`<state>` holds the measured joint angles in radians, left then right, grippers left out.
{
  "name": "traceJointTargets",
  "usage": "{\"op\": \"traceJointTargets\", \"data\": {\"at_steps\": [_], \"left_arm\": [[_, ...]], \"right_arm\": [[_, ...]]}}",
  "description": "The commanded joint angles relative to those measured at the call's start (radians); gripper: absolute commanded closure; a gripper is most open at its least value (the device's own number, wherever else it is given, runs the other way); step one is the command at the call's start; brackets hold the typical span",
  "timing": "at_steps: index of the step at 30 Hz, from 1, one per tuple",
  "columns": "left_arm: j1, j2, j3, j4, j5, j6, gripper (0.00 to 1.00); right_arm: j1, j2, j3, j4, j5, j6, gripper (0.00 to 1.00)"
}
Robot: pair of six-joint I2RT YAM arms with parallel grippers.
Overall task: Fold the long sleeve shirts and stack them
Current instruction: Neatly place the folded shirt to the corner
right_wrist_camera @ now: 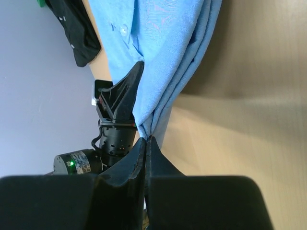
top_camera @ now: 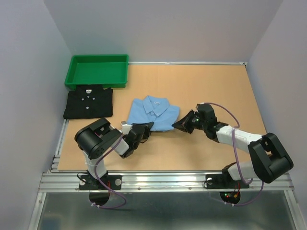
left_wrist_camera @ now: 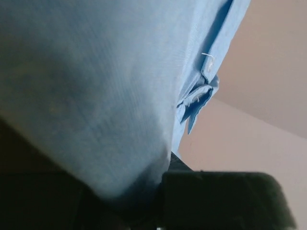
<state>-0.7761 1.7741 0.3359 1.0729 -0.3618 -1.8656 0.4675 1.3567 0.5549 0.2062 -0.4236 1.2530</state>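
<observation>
Pressed-together black fingertips of the right gripper [right_wrist_camera: 146, 140] are seen at the bottom of the right wrist view, and a gathered edge of the light blue shirt [right_wrist_camera: 158, 38] is pinched between them. From that pinch the cloth is drawn up in long folds, and a shadow is thrown on the surface [right_wrist_camera: 249, 158] beside it. Across the shirt, the left gripper [right_wrist_camera: 136, 72] is seen with one black finger laid over the opposite edge of the cloth.

From the left wrist, about half the view is filled by blue fabric, which is led down between the dark fingers [left_wrist_camera: 225, 196] of that gripper; its jaws are closed on the cloth.

From above, the light blue shirt [top_camera: 153, 112] is shown folded, a little left of the middle of the surface [top_camera: 211, 86], with its collar [top_camera: 154, 101] turned toward the far edge. It is held near the middle of its near edge by the left gripper [top_camera: 146, 127] and at its near right corner by the right gripper [top_camera: 178, 123].

The black shirt [top_camera: 88, 103] is laid folded at the left edge of the surface, its small white buttons facing up. Its far side is set against the near rim of the green tray [top_camera: 97, 86], which is placed in the far left corner. The two shirts are kept apart, with bare surface between them.
</observation>
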Motion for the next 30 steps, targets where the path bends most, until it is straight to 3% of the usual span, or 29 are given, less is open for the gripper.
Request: {"op": "traceJointTargets", "data": {"at_steps": [1, 3, 4, 5, 6, 8, 12, 20, 27, 30], "left_arm": [[0.021, -0.014, -0.017, 0.002, -0.042, 0.060, 1.00], [0.023, -0.036, -0.020, -0.008, -0.048, 0.095, 1.00], [0.023, -0.062, -0.021, -0.033, -0.049, 0.132, 1.00], [0.024, -0.076, -0.021, -0.045, -0.049, 0.152, 1.00], [0.024, -0.105, -0.021, -0.057, -0.048, 0.175, 1.00], [0.028, -0.139, -0.020, -0.111, -0.046, 0.239, 1.00], [0.031, -0.235, -0.023, -0.221, -0.057, 0.321, 1.00], [0.061, -0.344, 0.023, -0.375, 0.010, 0.546, 1.00], [0.066, -0.542, -0.031, -0.520, -0.071, 0.519, 1.00], [0.090, -0.631, -0.003, -0.623, -0.085, 0.574, 1.00]], "right_arm": [[0.008, -0.051, 0.022, -0.008, -0.015, -0.043, 0.95], [0.008, -0.064, 0.022, -0.024, -0.012, -0.067, 0.83], [0.008, -0.080, 0.020, -0.025, -0.012, -0.091, 0.67], [0.008, -0.090, 0.019, -0.028, -0.009, -0.105, 0.57], [0.007, -0.115, 0.017, -0.039, -0.003, -0.134, 0.39], [0.007, -0.143, 0.023, -0.059, 0.025, -0.177, 0.25], [0.006, -0.205, 0.056, -0.166, 0.104, -0.282, 0.07], [0.003, -0.316, 0.051, -0.203, 0.178, -0.348, 0.01], [0.002, -0.366, 0.020, -0.203, 0.190, -0.349, 0.01], [0.000, -0.386, 0.011, -0.203, 0.190, -0.348, 0.01]]}}
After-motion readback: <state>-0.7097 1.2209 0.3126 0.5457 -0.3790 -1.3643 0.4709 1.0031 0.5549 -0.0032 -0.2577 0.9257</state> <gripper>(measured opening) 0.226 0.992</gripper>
